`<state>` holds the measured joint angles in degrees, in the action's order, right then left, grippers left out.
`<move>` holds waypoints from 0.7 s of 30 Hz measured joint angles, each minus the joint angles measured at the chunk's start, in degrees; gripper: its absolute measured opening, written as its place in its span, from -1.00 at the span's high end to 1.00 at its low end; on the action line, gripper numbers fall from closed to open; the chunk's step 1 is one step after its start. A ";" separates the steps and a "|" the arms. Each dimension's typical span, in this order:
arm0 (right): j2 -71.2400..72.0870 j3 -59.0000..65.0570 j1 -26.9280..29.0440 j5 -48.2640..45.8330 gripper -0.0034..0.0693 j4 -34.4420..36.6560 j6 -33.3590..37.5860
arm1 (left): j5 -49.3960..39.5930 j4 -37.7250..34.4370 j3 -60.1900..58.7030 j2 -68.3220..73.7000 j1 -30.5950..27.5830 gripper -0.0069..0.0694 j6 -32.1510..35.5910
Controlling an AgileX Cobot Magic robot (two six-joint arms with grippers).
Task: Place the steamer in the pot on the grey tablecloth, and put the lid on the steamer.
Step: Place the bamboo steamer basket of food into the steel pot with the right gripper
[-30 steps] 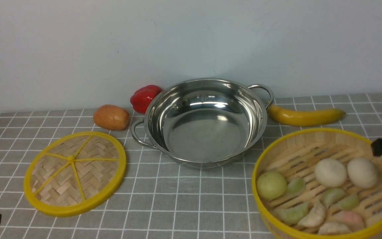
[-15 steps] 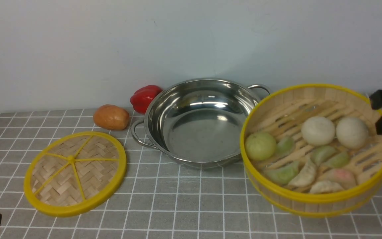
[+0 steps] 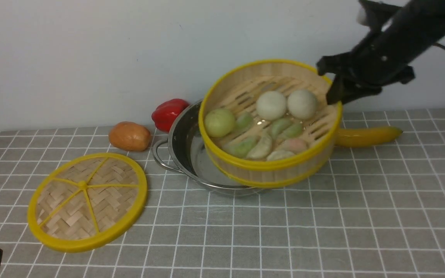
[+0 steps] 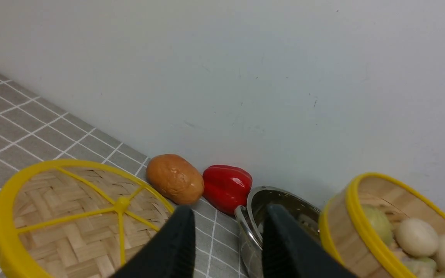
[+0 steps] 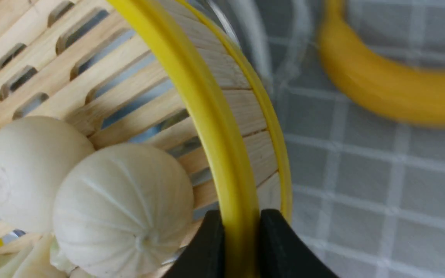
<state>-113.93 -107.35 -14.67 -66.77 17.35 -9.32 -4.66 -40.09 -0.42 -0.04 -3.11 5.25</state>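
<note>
1. Steamer: held tilted over pot, w/ right end effector clamped on its rim.
2. Left end effector: jaws apart, empty.
3. Lid flat on grey tablecloth, left of pot.
4. Cloth runs back to plain pale wall.

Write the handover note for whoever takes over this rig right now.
Right gripper: shut on the rim of the steamer. Left gripper: open, empty, near the lid.
Steamer: in the air, tilted, over the pot, toward its right side, not seated. Lid: flat on the grey tablecloth, left of the pot.
Done: steamer picked up. Left: seat it in the pot, release, put the lid on.
</note>
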 joint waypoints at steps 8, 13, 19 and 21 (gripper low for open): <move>-14.43 -21.96 -2.65 -5.17 0.58 -0.18 -2.63 | 0.00 0.00 0.00 0.00 0.00 0.18 0.18; -19.25 -25.96 -2.65 -4.91 0.58 -1.21 -3.06 | 0.00 0.00 0.00 0.00 0.00 0.18 0.51; -23.56 -26.29 -2.65 -5.36 0.58 -1.21 -3.06 | 0.00 0.00 0.00 0.00 0.00 0.18 1.38; -24.81 -26.29 -2.65 -5.36 0.58 -1.28 -3.08 | 0.00 0.00 0.00 0.00 0.00 0.18 1.38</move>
<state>-138.73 -133.64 -17.32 -72.13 16.07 -12.40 -4.66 -40.09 -0.42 -0.04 -3.11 6.63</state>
